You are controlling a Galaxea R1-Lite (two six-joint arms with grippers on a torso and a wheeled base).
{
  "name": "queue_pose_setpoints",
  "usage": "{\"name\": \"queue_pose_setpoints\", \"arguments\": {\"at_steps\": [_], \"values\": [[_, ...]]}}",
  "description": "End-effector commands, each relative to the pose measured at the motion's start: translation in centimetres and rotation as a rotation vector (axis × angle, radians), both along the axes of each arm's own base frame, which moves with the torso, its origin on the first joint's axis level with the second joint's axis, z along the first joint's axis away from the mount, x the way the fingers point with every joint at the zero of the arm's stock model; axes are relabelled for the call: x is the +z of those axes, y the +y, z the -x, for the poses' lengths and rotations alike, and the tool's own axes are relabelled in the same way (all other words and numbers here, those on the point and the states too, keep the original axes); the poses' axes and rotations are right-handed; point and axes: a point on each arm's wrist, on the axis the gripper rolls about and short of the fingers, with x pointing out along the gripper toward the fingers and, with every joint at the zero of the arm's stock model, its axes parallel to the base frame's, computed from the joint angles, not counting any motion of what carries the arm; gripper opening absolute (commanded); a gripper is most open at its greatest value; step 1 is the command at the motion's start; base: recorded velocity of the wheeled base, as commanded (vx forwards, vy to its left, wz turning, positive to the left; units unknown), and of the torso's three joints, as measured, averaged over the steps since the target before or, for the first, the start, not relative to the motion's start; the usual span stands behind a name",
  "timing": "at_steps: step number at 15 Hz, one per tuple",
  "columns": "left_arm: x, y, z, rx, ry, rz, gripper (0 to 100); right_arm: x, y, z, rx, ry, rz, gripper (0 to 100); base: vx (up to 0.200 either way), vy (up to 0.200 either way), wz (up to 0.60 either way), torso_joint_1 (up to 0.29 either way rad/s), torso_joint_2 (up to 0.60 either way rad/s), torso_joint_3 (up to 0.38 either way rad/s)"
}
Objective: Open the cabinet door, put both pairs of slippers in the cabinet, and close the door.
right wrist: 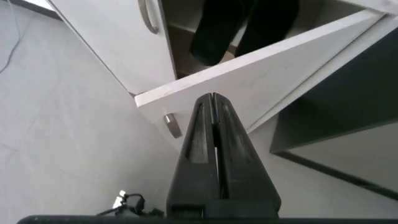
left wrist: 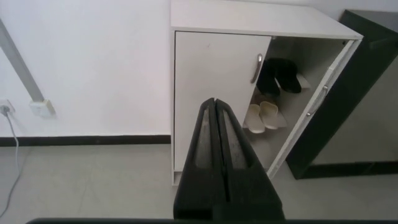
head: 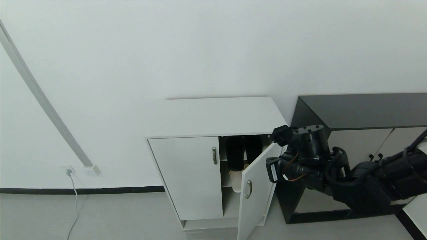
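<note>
The white cabinet (head: pixel 217 116) stands against the wall in the lower middle of the head view, tall and narrow, with two doors on its front. The left door (head: pixel 185 176) is shut flat, its metal handle (head: pixel 214 155) upright near its inner edge. The right door (head: pixel 257 186) is hinged on the cabinet's right side and stands partly swung out. Its long axis is upright, its free edge points toward the bottom of the frame, and its curved handle (head: pixel 248 189) faces outward.

Through the gap two shelves show. A pair of black slippers (head: pixel 243 150) lies on the upper shelf and a pair of cream slippers (head: pixel 236 180) on the shelf below. In each pair the two slippers lie side by side, their long axes running from the shelf's front toward its back. Which end is the toe cannot be told. In the left wrist view the black slippers (left wrist: pixel 283 73) sit upper right of centre, the cream slippers (left wrist: pixel 262 116) just under them.

The right gripper (head: pixel 279 135) is at the upper right corner of the cabinet front. In the right wrist view, the right gripper (right wrist: pixel 213 99) has its fingers pressed together on nothing, the tip at the top edge of the open door (right wrist: pixel 261 62). Whether it touches is unclear. The left gripper (left wrist: pixel 215 102) is likewise closed and empty, well apart from the cabinet and pointing at its shut door.

A dark sideboard (head: pixel 360 110) stands just right of the cabinet, and a wall socket (head: pixel 69 172) with a cable sits at lower left
</note>
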Motion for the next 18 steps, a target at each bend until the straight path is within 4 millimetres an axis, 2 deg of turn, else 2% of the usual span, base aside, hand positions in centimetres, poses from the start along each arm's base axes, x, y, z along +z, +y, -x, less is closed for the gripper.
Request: {"name": "queue_pose_setpoints", "arguments": {"at_steps": [1, 4, 7, 12, 18], "values": [[0.0, 0.0, 0.0, 0.0, 0.0, 0.0, 0, -0.6, -1.5, 2.5, 0.012, 0.01, 0.017, 0, 0.2, 0.0, 0.0, 0.002, 0.01, 0.002], [0.0, 0.0, 0.0, 0.0, 0.0, 0.002, 0, -3.0, -2.2, 3.8, 0.026, 0.038, 0.044, 0, 0.0, 0.0, 0.0, 0.0, 0.0, 0.0], [0.0, 0.0, 0.0, 0.0, 0.0, 0.002, 0, -4.2, -1.7, 3.2, 0.032, 0.047, 0.047, 0, 0.0, 0.0, 0.0, 0.0, 0.0, 0.0], [0.0, 0.0, 0.0, 0.0, 0.0, 0.003, 0, -6.7, 0.5, 0.1, 0.025, 0.043, 0.034, 0, 0.0, 0.0, 0.0, 0.0, 0.0, 0.0], [0.0, 0.0, 0.0, 0.0, 0.0, 0.005, 0, -7.2, 2.8, -3.1, 0.024, -0.027, -0.014, 0, 0.0, 0.0, 0.0, 0.0, 0.0, 0.0]]}}
